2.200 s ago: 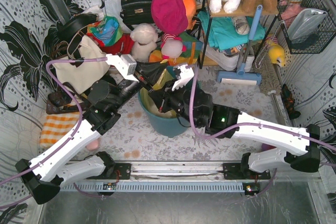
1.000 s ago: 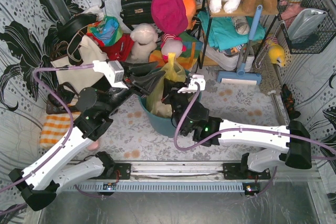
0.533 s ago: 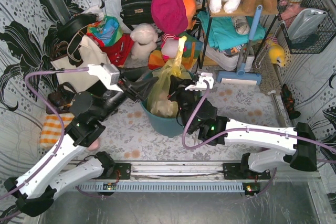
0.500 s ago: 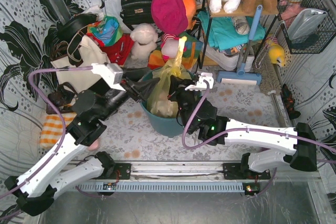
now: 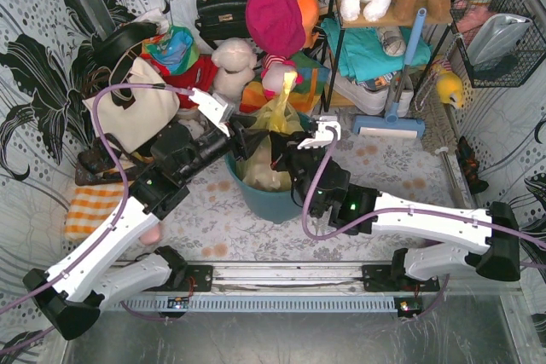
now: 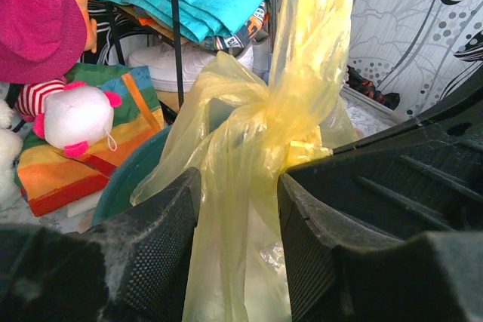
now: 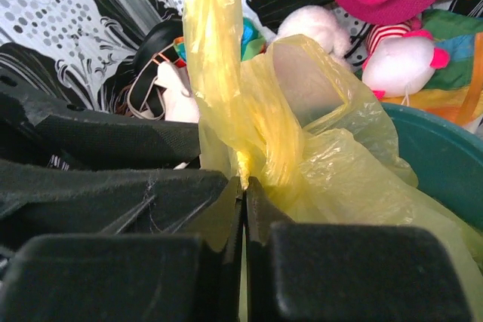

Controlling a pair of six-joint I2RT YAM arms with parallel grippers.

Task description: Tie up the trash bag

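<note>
Thin translucent yellow-green plastic trash bag (image 6: 249,148): glossy, creased film. Round teal plastic bin (image 5: 271,200): smooth. Left pincer (image 6: 238,216) fingers (image 6: 155,250): matt black, finely stippled.

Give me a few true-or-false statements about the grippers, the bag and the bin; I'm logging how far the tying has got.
1. The right gripper is shut on the trash bag. True.
2. The left gripper is shut, clear of the bag. False: its jaws stand apart with the bag's gathered neck between them.
3. The bag sits in the teal bin. True.
4. The bag's top is spread flat and wide open. False: it is bunched into what looks like a knot just above the left fingers.
</note>
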